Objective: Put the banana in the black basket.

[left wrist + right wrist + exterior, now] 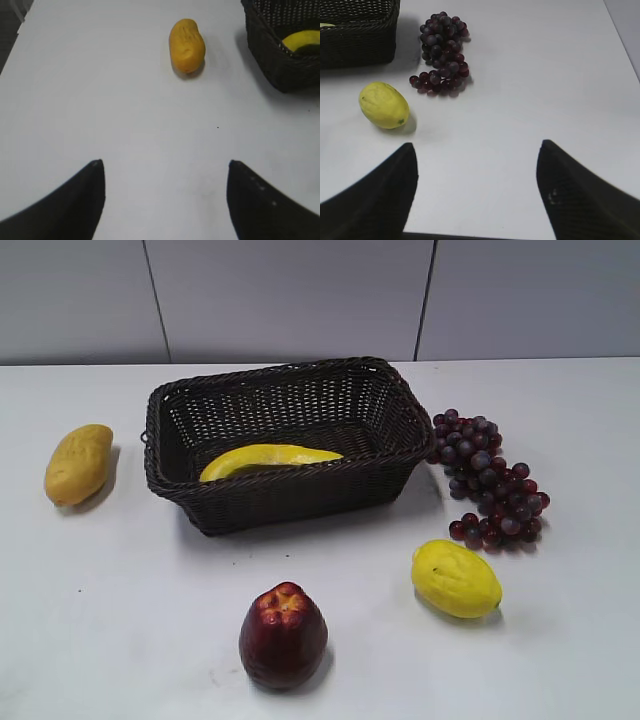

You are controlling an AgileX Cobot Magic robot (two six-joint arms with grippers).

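yellow banana (pixel 268 457) inside black basket (pixel 255 502), left end effector (pixel 165 172) apart, right end effector (pixel 476 155) apart

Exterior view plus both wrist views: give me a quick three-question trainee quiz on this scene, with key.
1. True or false: the banana lies inside the black basket.
2. Multiple choice: what sits just right of the basket in the exterior view? A) the red apple-like fruit B) the purple grapes C) the orange-yellow mango
3. Fill in: both the left tool and the right tool are ____ and hold nothing.

Key
1. True; its yellow body shows over the front rim.
2. B; the lemon lies nearer the camera.
3. Open; each pair of fingers is spread over bare table.
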